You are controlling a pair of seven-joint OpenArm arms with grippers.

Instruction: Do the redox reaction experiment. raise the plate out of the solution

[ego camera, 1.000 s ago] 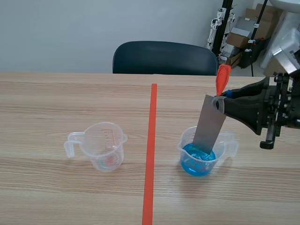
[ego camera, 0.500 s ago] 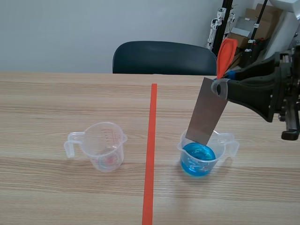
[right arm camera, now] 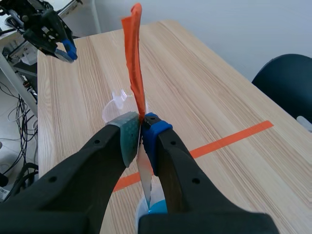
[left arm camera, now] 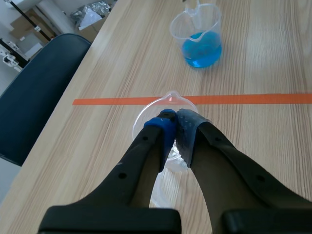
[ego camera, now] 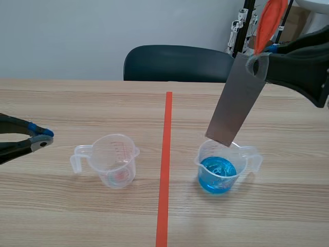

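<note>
Table: We see a pale wooden table point(ego camera: 77, 103) carrying both beakers; it runs away from the robot toward the chair.
Chair: A dark blue padded chair point(ego camera: 180, 63) stands behind the table's far edge, near the middle.
Right gripper: The right gripper point(ego camera: 259, 57) comes in high from the right side. In its wrist view point(right arm camera: 141, 127) we read its pads as pressed together on the upper end of the plate, with the tab rising between them.
Plate: The flat grey metal plate point(ego camera: 236, 100) hangs tilted from the right gripper, upper end toward the right arm. Its lower edge is clear of the blue liquid and sits over the beaker's mouth, close to the rim.
Left gripper: The left gripper point(ego camera: 43, 139) is low at the left, well apart from the plate. In its wrist view point(left arm camera: 174, 119) the blue and grey-green pads meet with nothing between them.
Solution beaker: The clear plastic beaker of blue solution point(ego camera: 222, 167) stands upright to the right of the tape line, directly under the plate point(left arm camera: 199, 36).
Second beaker: A clear plastic measuring beaker with a handle point(ego camera: 114, 160) stands upright left of the line, just ahead of the left gripper point(left arm camera: 165, 105).
Tape line: An orange-red tape line point(ego camera: 164, 170) runs between the two beakers.
Tab: An orange-red tape tab point(ego camera: 268, 23) sticks up from the plate's top point(right arm camera: 135, 58).
</note>
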